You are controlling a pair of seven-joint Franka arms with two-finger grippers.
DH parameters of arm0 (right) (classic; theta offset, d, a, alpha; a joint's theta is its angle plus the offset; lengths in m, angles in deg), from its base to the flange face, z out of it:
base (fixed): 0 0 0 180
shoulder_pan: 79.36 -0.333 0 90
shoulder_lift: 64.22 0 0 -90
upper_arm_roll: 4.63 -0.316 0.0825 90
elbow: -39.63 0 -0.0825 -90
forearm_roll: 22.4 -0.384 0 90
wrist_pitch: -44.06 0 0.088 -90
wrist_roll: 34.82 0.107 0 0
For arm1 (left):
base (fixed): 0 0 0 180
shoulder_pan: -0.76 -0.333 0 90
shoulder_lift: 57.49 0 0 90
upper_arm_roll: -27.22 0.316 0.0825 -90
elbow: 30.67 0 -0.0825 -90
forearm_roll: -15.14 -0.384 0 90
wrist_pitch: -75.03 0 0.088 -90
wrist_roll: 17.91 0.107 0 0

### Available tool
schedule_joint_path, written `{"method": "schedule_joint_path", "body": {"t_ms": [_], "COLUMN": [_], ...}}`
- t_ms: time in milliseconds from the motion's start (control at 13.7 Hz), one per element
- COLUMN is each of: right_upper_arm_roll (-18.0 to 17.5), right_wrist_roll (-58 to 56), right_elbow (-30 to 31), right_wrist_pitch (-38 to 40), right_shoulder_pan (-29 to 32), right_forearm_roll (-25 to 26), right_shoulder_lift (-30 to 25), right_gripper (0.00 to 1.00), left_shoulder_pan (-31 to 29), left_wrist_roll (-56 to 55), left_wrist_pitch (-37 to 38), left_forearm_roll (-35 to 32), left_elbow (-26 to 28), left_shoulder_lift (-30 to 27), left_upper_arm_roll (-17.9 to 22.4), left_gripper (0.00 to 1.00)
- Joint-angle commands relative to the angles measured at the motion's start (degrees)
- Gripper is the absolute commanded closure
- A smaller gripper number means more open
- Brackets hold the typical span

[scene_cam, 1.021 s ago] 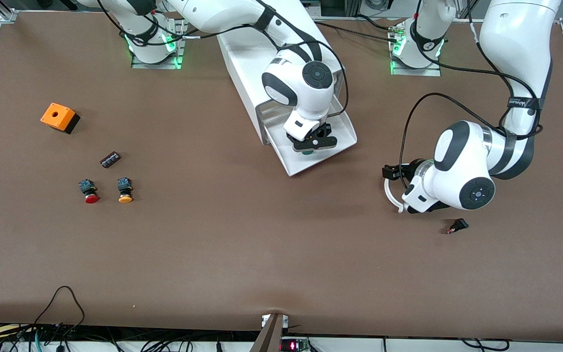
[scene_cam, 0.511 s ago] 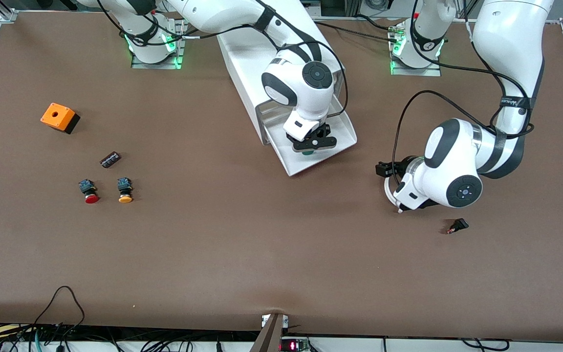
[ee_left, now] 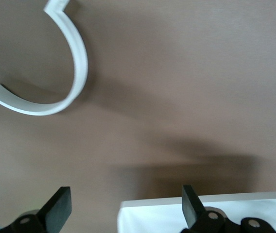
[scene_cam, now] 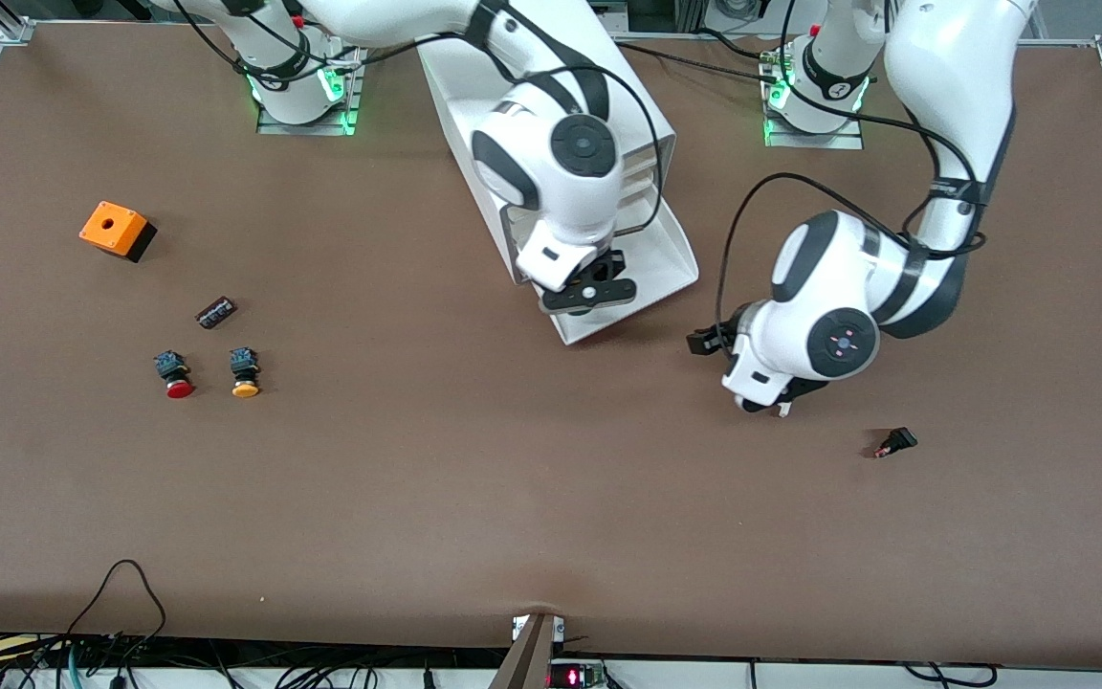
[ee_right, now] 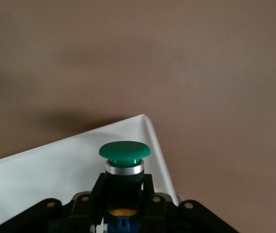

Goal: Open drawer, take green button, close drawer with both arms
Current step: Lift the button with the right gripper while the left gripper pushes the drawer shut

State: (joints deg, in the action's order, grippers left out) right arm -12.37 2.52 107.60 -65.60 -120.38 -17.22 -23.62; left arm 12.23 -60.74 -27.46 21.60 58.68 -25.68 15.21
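**Green button lifted clear; the open drawer waits to be shut**

Nearest the front camera lies a small black connector with a reddish tip (scene_cam: 895,442), toward the left arm's end of the table. Just above it the left gripper (ee_left: 123,208) hangs well above bare brown tabletop (scene_cam: 474,498), its black fingers (ee_left: 60,206) spread apart and holding nothing — the drawer's white edge shows between them in the left wrist view, with a curved white plastic strip (ee_left: 75,63) near it.

Toward the right arm's end lie a red-capped push button (scene_cam: 175,375) and a yellow-orange-capped one (scene_cam: 245,373), then a small dark block (scene_cam: 215,312), then an orange box with a round hole (scene_cam: 115,230).

Mid-table, the right gripper (scene_cam: 587,295) is clamped on the black body of the round green-capped push button (ee_right: 125,151), held above the front corner of the shallow white plastic tray drawer (scene_cam: 666,258), which stands pulled out of the white box cabinet (scene_cam: 474,96).

By my reading the taking step is done and closing is in hand. Next, the button must be carried off the tray, and the left gripper brought squarely to the drawer front to push it straight home.
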Motion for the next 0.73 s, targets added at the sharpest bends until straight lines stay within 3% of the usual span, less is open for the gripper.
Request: {"method": "schedule_joint_path", "body": {"t_ms": [0, 292, 511, 657], "right_upper_arm_roll": [-0.5, -0.4, 0.0, 3.2], "right_wrist_roll": [-11.5, -31.7, -43.3, -48.4], "right_elbow": [1.5, 4.4, 13.9, 21.4], "right_wrist_pitch": [4.9, 12.3, 12.8, 11.5], "right_shoulder_pan": [5.9, 17.4, 24.1, 25.7], "right_forearm_roll": [-3.0, -7.5, -7.8, -7.8], "right_shoulder_lift": [-5.5, -11.0, -17.5, -21.7], "right_gripper": [0.97, 0.96, 0.96, 0.95], "left_shoulder_pan": [1.4, 5.2, 7.5, 8.6], "left_wrist_roll": [-3.4, -10.5, -15.3, -16.8], "left_wrist_pitch": [-3.5, -12.2, -21.8, -30.1], "left_forearm_roll": [-2.8, -8.3, -10.9, -11.4], "left_elbow": [0.8, 4.3, 10.4, 16.4], "left_shoulder_lift": [-0.8, -1.1, -1.3, -2.5], "left_upper_arm_roll": [0.2, 0.2, 0.1, 0.1], "left_gripper": [0.0, 0.0, 0.0, 0.0]}}
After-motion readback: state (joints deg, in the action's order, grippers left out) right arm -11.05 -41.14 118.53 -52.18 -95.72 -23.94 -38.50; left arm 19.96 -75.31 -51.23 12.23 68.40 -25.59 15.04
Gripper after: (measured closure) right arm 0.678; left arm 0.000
